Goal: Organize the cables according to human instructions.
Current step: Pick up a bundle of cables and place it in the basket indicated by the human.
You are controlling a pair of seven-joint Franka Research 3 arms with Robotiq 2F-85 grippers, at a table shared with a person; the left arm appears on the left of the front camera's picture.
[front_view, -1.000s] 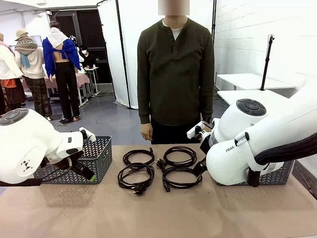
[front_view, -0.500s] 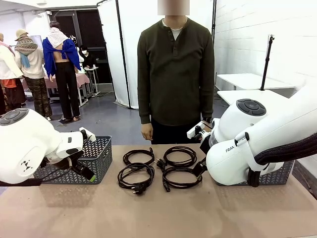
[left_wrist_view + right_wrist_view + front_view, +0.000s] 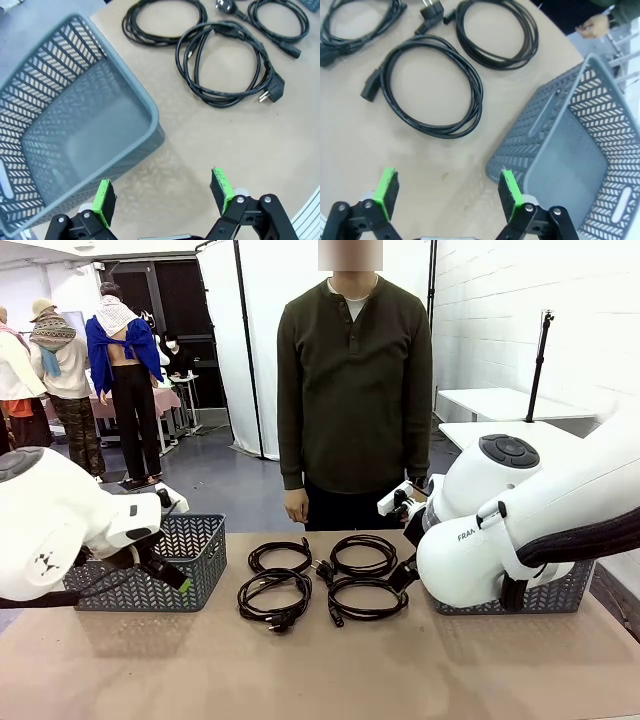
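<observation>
Four black coiled cables lie in a two-by-two group mid-table: far left (image 3: 279,555), near left (image 3: 274,597), far right (image 3: 363,555), near right (image 3: 367,598). The human (image 3: 355,390) stands behind them with arms hanging. My left gripper (image 3: 162,195) is open and holds nothing, hovering beside the left basket's corner, with a cable coil (image 3: 225,65) ahead of it. In the front view the left gripper (image 3: 172,575) hangs in front of that basket. My right gripper (image 3: 449,189) is open over bare table, a cable coil (image 3: 435,85) just beyond its fingertips.
A grey lattice basket (image 3: 195,560) stands at the table's left, seen close in the left wrist view (image 3: 145,107). A second basket (image 3: 570,590) stands at the right behind my right arm, its wall (image 3: 540,125) beside the right finger. The person's hand (image 3: 592,25) hangs past it.
My left arm has risen a little and its gripper with it. The right arm has barely moved. The cables lie as before.
</observation>
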